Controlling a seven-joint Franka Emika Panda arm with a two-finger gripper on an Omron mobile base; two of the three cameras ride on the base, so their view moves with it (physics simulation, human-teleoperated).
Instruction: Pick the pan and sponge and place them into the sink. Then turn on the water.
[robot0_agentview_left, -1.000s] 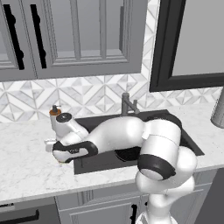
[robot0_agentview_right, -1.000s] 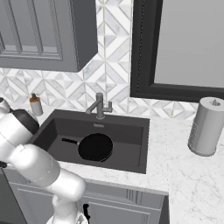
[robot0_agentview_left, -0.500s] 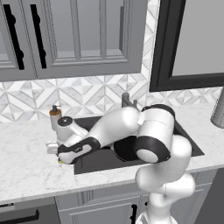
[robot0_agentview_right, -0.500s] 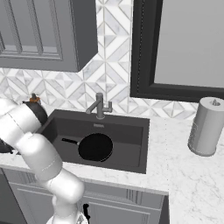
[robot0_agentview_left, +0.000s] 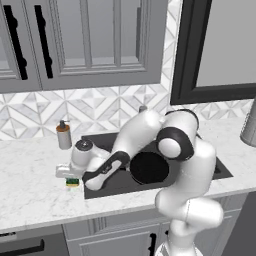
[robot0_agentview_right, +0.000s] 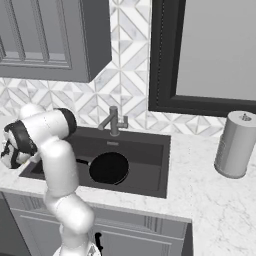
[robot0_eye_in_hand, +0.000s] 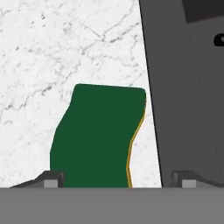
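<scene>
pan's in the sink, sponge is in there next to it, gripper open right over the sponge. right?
Not quite. The sponge isn't in the sink; it lies on the white marble counter just beside the basin's edge, as the hand view shows. The rest holds: the pan is in the sink, and the gripper is open right over the sponge, a fingertip on either side.

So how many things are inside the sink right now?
1. The pan lies in the sink. The sponge is on the counter beside it. The arm may hide part of the basin.
</scene>
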